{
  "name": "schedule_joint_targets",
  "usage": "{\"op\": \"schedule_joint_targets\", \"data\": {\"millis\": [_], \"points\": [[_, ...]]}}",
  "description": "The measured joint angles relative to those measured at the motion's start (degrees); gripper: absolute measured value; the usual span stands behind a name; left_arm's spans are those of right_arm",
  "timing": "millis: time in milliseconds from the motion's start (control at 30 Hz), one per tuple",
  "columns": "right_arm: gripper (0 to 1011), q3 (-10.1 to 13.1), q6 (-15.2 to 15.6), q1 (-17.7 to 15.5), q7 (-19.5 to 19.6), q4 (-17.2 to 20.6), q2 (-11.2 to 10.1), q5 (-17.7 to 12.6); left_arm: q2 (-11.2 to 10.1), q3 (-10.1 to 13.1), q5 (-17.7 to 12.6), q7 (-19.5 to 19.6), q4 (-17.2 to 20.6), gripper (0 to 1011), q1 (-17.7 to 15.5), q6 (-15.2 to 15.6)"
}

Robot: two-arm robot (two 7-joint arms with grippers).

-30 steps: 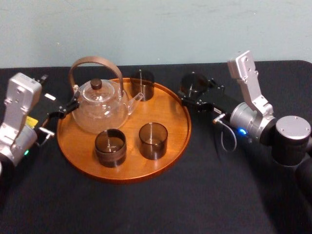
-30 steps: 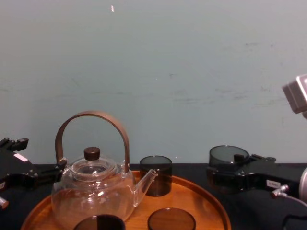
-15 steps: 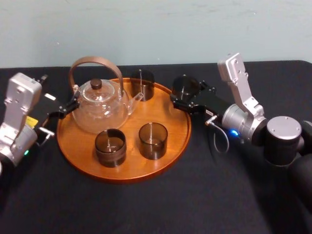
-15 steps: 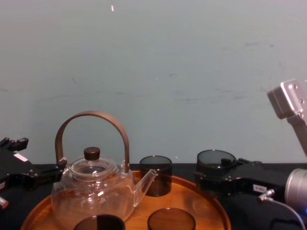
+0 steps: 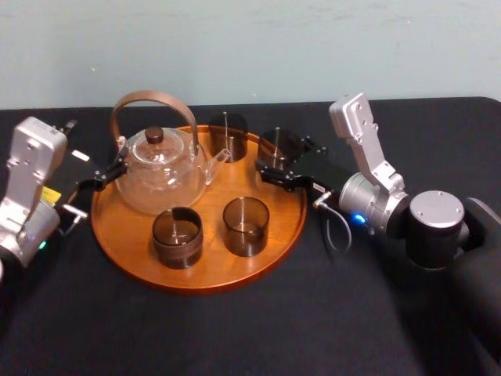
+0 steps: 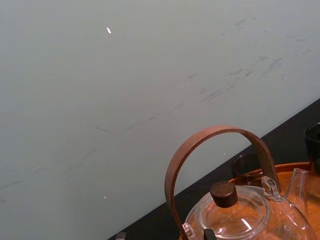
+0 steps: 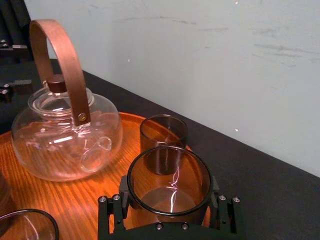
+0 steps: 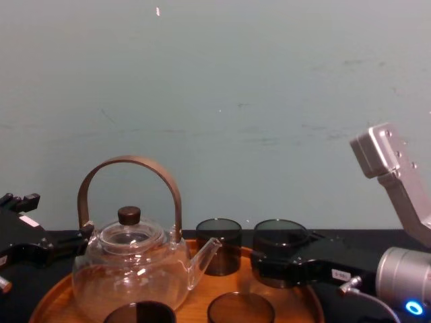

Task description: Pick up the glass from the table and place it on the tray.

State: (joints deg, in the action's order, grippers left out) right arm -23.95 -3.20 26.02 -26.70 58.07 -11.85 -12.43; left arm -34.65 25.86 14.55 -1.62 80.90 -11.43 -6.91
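My right gripper (image 5: 275, 166) is shut on a smoky dark glass (image 5: 276, 150), with one finger on each side of it (image 7: 169, 186). The glass stands upright over the right inner part of the round orange-brown tray (image 5: 125, 235), next to another glass at the tray's back (image 5: 228, 135). In the chest view the held glass (image 8: 280, 237) shows above the black gripper body (image 8: 289, 268); whether its base touches the wood is hidden. My left gripper (image 5: 100, 177) is parked at the tray's left rim, beside the teapot.
A glass teapot (image 5: 160, 163) with a brown arched handle stands on the tray's left half. Two more dark glasses (image 5: 178, 236) (image 5: 246, 225) stand at the tray's front. The black table (image 5: 235, 337) spreads wide around the tray.
My right gripper has carried the glass leftward, from over the table beside the tray to over the tray's right part. The left arm has not moved.
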Motion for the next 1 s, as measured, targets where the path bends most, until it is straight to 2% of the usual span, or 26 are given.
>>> {"op": "schedule_joint_targets", "data": {"millis": [467, 1000], "points": [[905, -0.9, -1.7, 1.1, -0.6, -3.3, 1.2, 0.3, 0.0, 0.0, 0.0, 0.0, 0.0, 1009, 0.0, 0.0], [905, -0.8, -4.0, 2.3, -1.5, -7.4, 2.4, 0.1, 0.0, 0.0, 0.0, 0.0, 0.0, 1009, 0.0, 0.0]]}}
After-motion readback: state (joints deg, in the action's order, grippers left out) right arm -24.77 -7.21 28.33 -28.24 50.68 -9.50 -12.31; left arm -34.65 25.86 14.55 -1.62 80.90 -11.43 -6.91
